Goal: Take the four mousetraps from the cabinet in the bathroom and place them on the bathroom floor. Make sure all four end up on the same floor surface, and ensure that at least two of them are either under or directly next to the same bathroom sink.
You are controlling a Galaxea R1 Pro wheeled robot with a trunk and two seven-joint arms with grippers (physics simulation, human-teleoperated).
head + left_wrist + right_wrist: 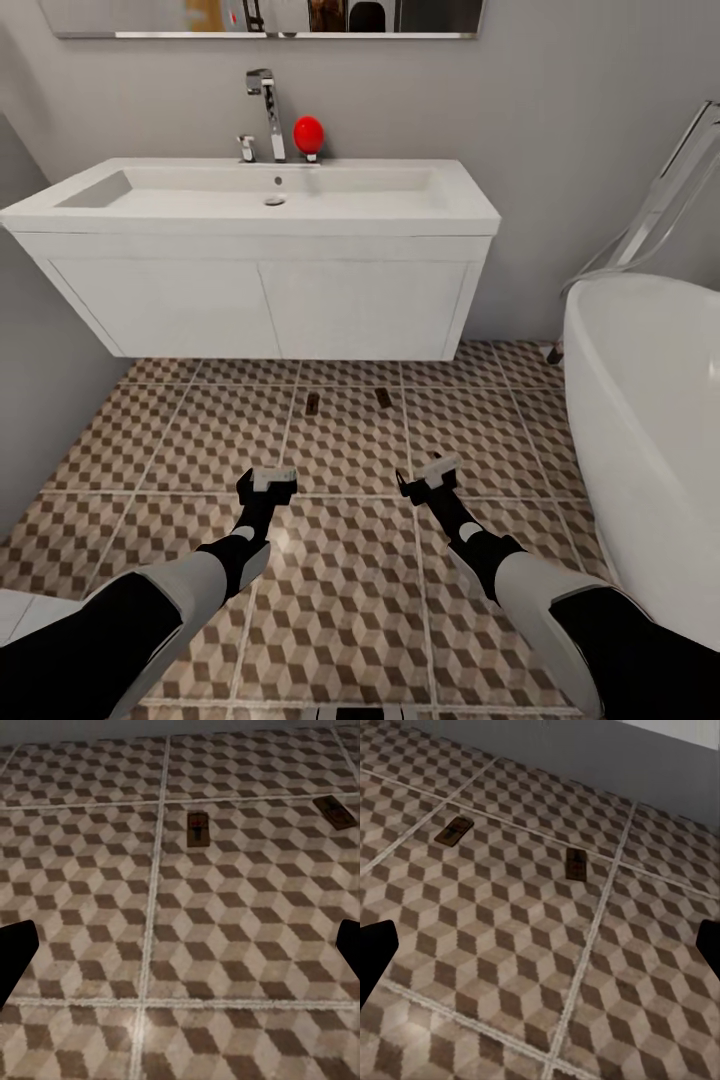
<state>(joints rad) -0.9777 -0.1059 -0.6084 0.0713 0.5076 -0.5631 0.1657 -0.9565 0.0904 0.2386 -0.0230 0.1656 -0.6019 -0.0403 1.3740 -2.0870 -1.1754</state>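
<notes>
Both arms reach forward and low over the bathroom floor. The left tool is released with nothing between its dark fingertips, and the right tool is likewise spread wide and empty. Ahead of them, two mousetraps lie flat on the cube-patterned tiles, apart from each other: the left mousetrap just right of a grout line, the right mousetrap angled slightly. Both rest just in front of the white vanity that carries the sink, whose chrome tap stands beside a red ball. A white bathtub curves along the right.
</notes>
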